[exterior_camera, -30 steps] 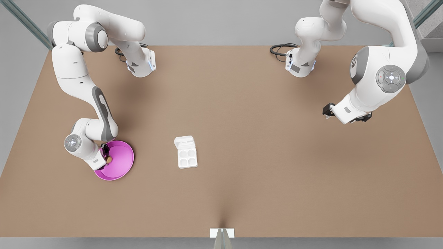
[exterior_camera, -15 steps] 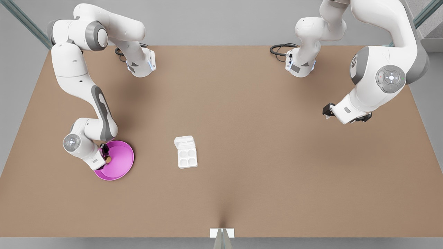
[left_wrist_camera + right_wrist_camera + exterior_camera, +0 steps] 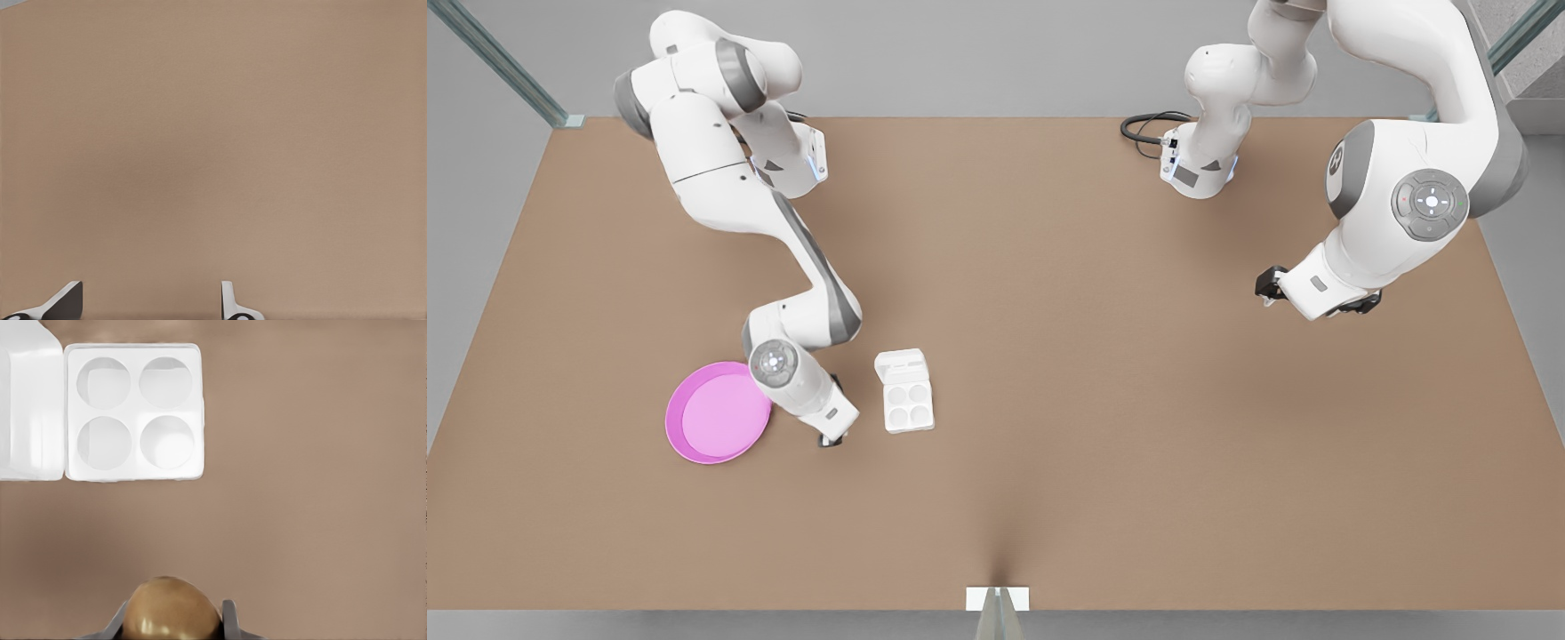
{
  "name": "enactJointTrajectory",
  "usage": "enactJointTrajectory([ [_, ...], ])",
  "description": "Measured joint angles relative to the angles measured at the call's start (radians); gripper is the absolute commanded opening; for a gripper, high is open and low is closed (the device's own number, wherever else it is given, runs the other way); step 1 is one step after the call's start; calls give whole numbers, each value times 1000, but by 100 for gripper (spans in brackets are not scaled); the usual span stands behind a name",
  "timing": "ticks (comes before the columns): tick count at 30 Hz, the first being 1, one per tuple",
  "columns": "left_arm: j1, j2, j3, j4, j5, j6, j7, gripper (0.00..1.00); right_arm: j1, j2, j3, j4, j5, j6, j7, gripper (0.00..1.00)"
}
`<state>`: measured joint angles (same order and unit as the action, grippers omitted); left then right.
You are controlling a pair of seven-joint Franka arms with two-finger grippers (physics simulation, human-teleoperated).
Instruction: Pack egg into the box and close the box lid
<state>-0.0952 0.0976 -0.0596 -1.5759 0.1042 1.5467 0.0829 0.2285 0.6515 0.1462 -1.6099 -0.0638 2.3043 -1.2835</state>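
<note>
The tan-brown egg (image 3: 173, 610) sits between the fingers of my right gripper (image 3: 175, 620), which is shut on it. This gripper (image 3: 831, 439) hangs just beside the box (image 3: 908, 407), on the side toward the front view's left. The box (image 3: 133, 413) is a white carton with four empty round cups. Its box lid (image 3: 27, 407) is open and tilted up from the tray's edge, seen as a white flap (image 3: 900, 364) on the carton's far side. My left gripper (image 3: 1267, 286) waits far off at the front view's right, open (image 3: 148, 303) over bare table.
A round pink plate (image 3: 716, 413) lies empty on the brown table (image 3: 1103, 356), just to the front view's left of my right gripper. Both arm bases and a black cable (image 3: 1143, 129) stand at the far edge.
My right arm has swung from over the pink plate toward the front view's right, carrying the egg to the carton's side. The plate now holds nothing. The left arm has not moved.
</note>
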Motion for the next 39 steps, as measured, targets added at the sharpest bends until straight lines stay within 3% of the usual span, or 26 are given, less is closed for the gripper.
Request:
enactJointTrajectory([
  [9, -9, 9, -3, 0, 0, 2, 0, 100, 120, 82, 15, 83, 58, -21, 182, 57],
  [28, -23, 9, -5, 0, 0, -1, 0, 100, 114, 120, 4, 115, 71, -28, 366, 58],
  [29, -22, 9, -5, 0, 0, -1, 0, 100, 114, 122, 4, 114, 71, -27, 371, 100],
  [35, -21, 10, -5, 0, 0, -1, 0, 100, 115, 119, 4, 115, 70, -24, 400, 100],
  [36, -21, 11, -5, 0, 0, 0, 0, 78, 115, 110, 5, 117, 71, -28, 405, 100],
  [37, -23, 17, -5, 2, 0, 0, 0, 44, 114, 89, 6, 120, 71, -39, 412, 100],
  [38, -28, 28, -4, 6, 1, 2, 0, 21, 113, 59, 7, 123, 71, -58, 423, 100],
  [39, -41, 45, -4, 10, 3, 7, 0, 21, 110, 20, 4, 124, 71, -80, 443, 100],
])
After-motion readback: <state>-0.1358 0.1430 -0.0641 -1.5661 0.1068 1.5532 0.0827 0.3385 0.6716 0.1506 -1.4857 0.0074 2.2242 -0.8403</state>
